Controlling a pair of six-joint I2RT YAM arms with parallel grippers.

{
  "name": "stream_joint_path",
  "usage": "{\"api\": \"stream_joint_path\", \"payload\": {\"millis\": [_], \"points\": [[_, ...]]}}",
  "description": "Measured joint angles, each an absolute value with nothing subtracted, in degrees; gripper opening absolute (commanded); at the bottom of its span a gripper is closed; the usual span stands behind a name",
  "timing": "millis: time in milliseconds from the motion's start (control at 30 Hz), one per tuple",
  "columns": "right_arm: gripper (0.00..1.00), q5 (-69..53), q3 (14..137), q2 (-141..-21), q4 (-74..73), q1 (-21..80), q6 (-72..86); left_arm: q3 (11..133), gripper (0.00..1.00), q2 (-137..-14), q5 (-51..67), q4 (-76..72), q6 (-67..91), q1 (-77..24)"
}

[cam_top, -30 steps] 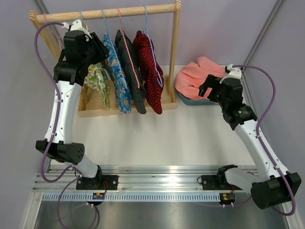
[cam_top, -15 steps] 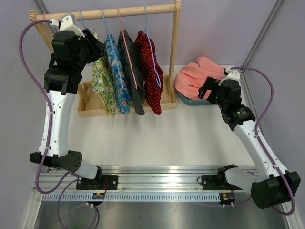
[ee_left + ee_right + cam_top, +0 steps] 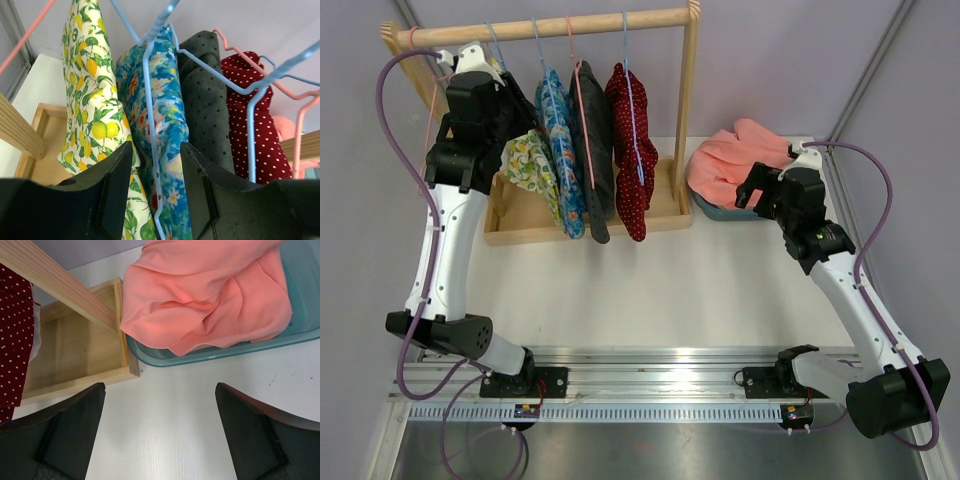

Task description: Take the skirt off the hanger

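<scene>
Leftmost on the wooden rail (image 3: 620, 20): lemon-print skirt (image 3: 532, 168), white with yellow fruit and green leaves. Hung on a pale blue hanger (image 3: 497, 45), folds draped loosely downward.

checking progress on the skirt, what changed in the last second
The left tool swung out left, then back toward the rack. The lemon-print skirt and its neighbours swayed, and the red dotted garment now hangs straighter. Nothing visibly taken or let go. The right tool, open, and the pink cloth stayed put.

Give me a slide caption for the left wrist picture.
Left gripper open around a blue hanger wire, floral skirt behind.
</scene>
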State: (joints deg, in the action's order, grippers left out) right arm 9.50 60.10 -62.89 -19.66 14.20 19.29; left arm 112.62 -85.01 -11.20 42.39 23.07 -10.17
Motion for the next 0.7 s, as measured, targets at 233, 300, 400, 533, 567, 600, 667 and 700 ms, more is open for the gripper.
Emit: {"api": "stream_joint_path", "payload": {"millis": [233, 300, 400, 533, 567, 600, 667, 700], "points": [[0.99, 9.45, 59.96, -62.94, -19.66, 14.2, 19.27, 112.53, 0.19, -88.31, -12.58, 41.54, 22.79, -10.17], [0.99, 9.45, 59.94, -62.94, -19.66, 14.2, 19.27, 112.44, 0.17, -88.95, -12.69, 41.1, 22.52, -10.17], [0.99, 9.39, 59.86, -62.96, -19.66, 14.2, 19.27, 112.49, 0.05, -89.34, -12.82, 40.49, 22.48, -10.17], [0.98, 8.47, 59.86, -63.07, -19.59, 14.2, 19.27, 112.95, 0.0, -89.58, -13.54, 41.01, 22.28, -10.17], [0.98, 7.73, 59.86, -63.07, -19.55, 14.2, 19.25, 113.27, 0.0, -89.78, -13.61, 41.19, 22.24, -10.17], [0.98, 6.48, 59.86, -63.07, -19.44, 14.2, 19.2, 113.67, 0.0, -89.97, -13.69, 41.45, 22.2, -10.17], [0.97, 3.05, 59.9, -63.07, -19.03, 14.2, 19.05, 114.98, 0.0, -90.43, -13.76, 42.7, 21.98, -10.17], [0.97, 1.26, 60.14, -63.07, -18.94, 14.26, 19.05, 116.05, 0.0, -90.67, -13.74, 43.72, 21.85, -10.17]]}}
